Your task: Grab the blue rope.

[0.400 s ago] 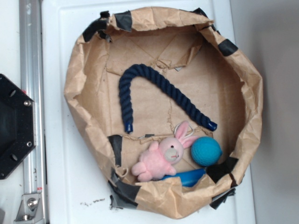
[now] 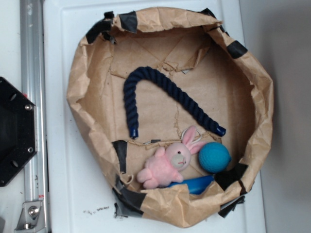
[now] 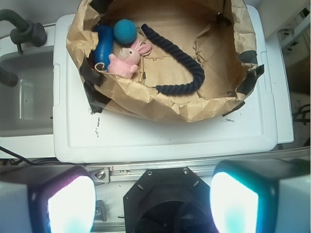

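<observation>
On the exterior view I see a crumpled brown paper basket [image 2: 252, 97], its rim patched with black tape, sitting on a white plastic lid [image 2: 60, 160]. The blue rope [image 2: 160, 82] lies on the paper floor in the middle of the frame: thick, twisted, dark navy strands bent into an arch that peaks toward the upper left of the basket. One bright blue capped end sits at lower left of the arch, the other at lower right, just above the teal ball [image 2: 214, 157]. A pink plush bunny [image 2: 167, 165] lies below the rope, its ears near the ball, and a flat blue plastic piece [image 2: 197, 183] pokes out under both at the basket's lower wall. A black robot base [image 2: 14, 131] and an aluminium rail [image 2: 31, 73] fill the left edge. No claw shows here.

On the wrist view the basket sits in the upper half of the frame, and the rope curves from upper centre down to a bend at centre right, then runs back left along the near wall. The bunny, ball and blue piece cluster at upper left. My gripper [image 3: 150, 204] shows as two blurred fingers [image 3: 68, 204] in the lower corners, spread wide apart and grasping nothing, well apart from the rope.
</observation>
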